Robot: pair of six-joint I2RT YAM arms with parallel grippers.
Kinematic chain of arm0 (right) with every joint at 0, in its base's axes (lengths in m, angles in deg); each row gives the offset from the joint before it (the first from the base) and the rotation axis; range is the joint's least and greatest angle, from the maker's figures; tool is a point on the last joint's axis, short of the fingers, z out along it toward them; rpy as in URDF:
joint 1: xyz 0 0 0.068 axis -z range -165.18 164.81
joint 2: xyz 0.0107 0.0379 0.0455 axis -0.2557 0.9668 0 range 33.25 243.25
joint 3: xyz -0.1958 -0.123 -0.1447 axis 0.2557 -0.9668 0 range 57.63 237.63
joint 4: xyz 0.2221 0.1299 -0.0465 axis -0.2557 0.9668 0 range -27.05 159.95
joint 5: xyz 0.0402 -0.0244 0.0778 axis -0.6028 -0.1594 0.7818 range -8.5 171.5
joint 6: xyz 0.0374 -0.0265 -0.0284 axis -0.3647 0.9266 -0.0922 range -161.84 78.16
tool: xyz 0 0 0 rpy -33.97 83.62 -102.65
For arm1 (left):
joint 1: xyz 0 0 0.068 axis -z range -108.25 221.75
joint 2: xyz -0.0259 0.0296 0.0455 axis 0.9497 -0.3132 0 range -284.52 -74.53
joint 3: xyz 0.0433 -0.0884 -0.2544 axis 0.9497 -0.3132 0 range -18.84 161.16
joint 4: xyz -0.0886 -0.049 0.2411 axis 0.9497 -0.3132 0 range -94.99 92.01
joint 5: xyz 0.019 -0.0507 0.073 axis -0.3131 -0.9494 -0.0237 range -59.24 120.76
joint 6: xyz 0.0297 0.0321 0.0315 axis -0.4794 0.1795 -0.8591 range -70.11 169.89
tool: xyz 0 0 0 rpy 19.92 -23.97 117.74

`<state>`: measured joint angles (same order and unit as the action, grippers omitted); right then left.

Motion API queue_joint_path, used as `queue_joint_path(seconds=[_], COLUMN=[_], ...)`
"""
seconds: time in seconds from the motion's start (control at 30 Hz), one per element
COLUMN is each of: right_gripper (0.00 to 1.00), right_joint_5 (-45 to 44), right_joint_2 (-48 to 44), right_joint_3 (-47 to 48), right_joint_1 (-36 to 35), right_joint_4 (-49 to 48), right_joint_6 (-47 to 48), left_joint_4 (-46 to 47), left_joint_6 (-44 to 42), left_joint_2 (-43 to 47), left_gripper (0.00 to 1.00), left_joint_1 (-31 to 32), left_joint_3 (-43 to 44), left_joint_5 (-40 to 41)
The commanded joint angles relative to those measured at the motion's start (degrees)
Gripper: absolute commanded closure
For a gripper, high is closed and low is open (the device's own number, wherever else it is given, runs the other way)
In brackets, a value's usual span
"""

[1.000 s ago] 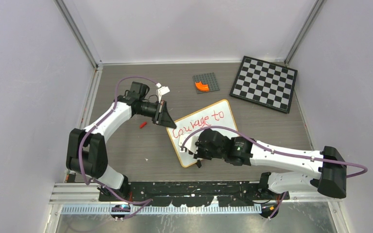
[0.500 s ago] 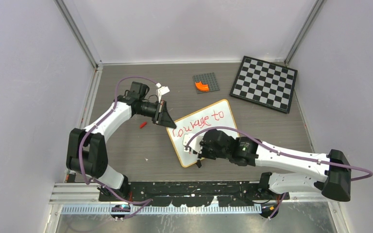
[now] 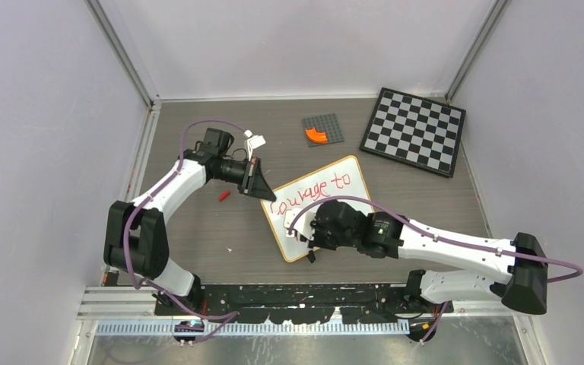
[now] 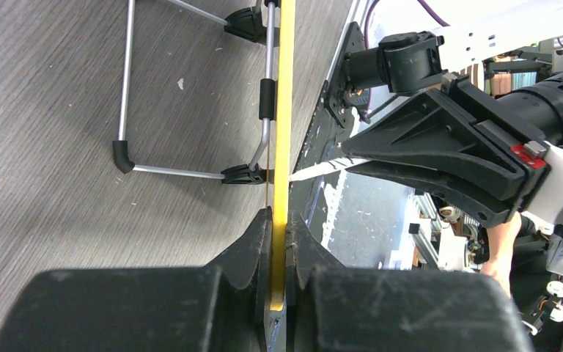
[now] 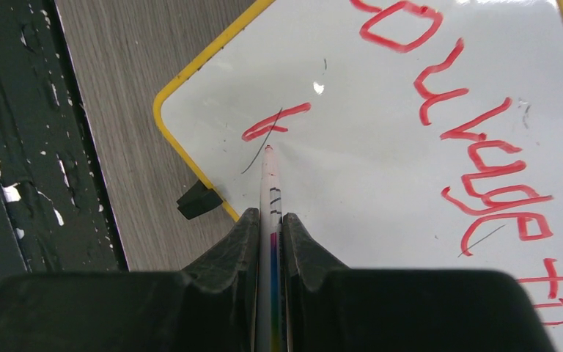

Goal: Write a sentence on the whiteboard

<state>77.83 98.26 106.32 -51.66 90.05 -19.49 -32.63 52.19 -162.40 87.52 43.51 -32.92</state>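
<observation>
The whiteboard (image 3: pixel 347 199) with a thin yellow frame stands tilted at the table's middle. Red lettering (image 3: pixel 310 191) reads "Courage to" on its upper line. My left gripper (image 3: pixel 263 190) is shut on the board's left edge, and the yellow frame edge (image 4: pixel 284 110) runs between its jaws (image 4: pixel 278 220). My right gripper (image 3: pixel 302 233) is over the board's lower left part, shut on a white marker (image 5: pixel 270 198). The marker's tip touches the board just below a short red stroke (image 5: pixel 276 122) that starts the second line. The first line (image 5: pixel 484 154) runs to the right of it.
A black-and-white chequered board (image 3: pixel 414 131) lies at the back right. A grey studded plate (image 3: pixel 327 122) with an orange piece lies behind the whiteboard. A small red cap (image 3: pixel 224 195) lies left of the board. The board's black foot (image 5: pixel 196 199) and wire stand (image 4: pixel 128 154) rest on the table.
My right gripper with the marker has shifted slightly right and then back left over the board's lower left part. The left arm and the board have not moved.
</observation>
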Motion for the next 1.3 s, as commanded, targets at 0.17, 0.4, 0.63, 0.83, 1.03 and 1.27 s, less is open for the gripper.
queue_joint_path(seconds=[0.17, 0.4, 0.63, 0.83, 1.03, 1.27], right_gripper=[1.00, 1.00, 1.00, 1.00, 1.00, 1.00], right_joint_5=[0.58, -2.43, -5.47, -6.95, -6.51, -3.71], right_joint_2=[1.14, 3.27, 3.85, 2.43, 1.61, 1.85], right_joint_3=[3.62, 3.52, 2.69, 0.98, -0.16, -0.62], right_joint_1=[0.03, 0.01, 0.10, 0.22, 0.31, 0.38], right_joint_4=[-2.90, -5.22, -6.15, -4.77, -2.16, 0.23], right_joint_6=[-0.68, -0.32, -0.29, -0.32, -0.28, -0.34], left_joint_4=[-0.79, -0.97, -1.20, -1.36, -1.40, -1.37], left_joint_6=[0.08, 0.07, -0.16, -0.20, -0.21, -0.20], left_joint_2=[-1.41, -1.44, -1.48, -1.71, -1.91, -1.97], left_gripper=[1.00, 1.00, 1.00, 1.00, 1.00, 1.00], left_joint_1=[-0.03, -0.01, -0.03, -0.04, -0.02, -0.04], left_joint_3=[0.24, 0.34, 0.33, 0.49, 0.58, 0.65], left_joint_5=[5.94, 5.85, 5.85, 5.85, 5.94, 6.11])
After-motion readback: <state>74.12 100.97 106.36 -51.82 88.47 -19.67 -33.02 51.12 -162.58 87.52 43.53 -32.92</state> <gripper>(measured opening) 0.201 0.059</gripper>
